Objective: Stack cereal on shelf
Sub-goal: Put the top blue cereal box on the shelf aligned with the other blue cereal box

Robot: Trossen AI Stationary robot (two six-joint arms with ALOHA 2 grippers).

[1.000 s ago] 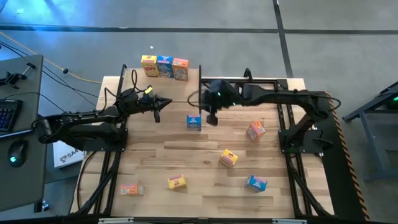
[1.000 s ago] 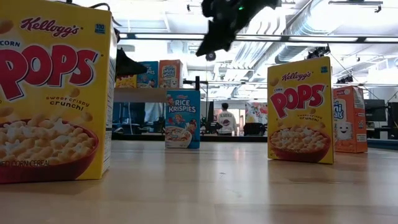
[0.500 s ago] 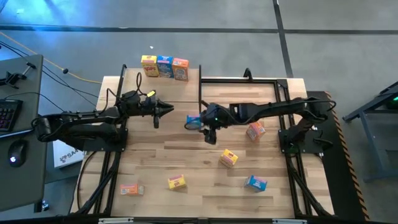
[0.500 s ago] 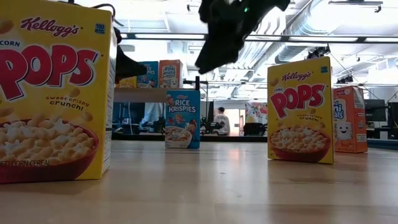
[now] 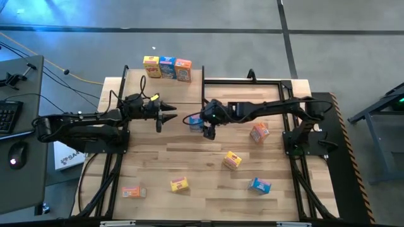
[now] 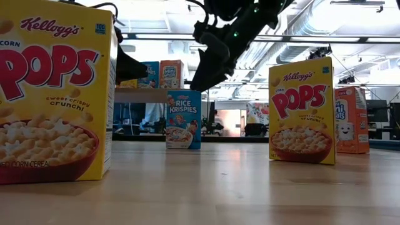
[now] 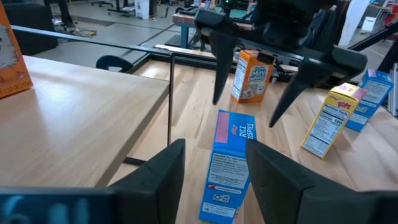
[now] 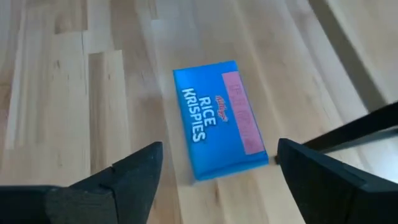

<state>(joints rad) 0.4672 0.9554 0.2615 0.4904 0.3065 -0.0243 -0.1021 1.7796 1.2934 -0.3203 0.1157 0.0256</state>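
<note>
High view hides part of the blue Rice Krispies box [image 5: 194, 121] under your right tool [image 5: 206, 128], so check the right wrist view: fingers spread wide apart, box [image 8: 219, 117] upright on the surface [image 5: 189, 157] between them, not touched. Compared to a second ago, that tool has come down from beside the shelf [image 5: 158, 88]. Your left tool [image 5: 169, 116] sits just beside the box, fingers apart too. Three boxes stand on the shelf.
</note>
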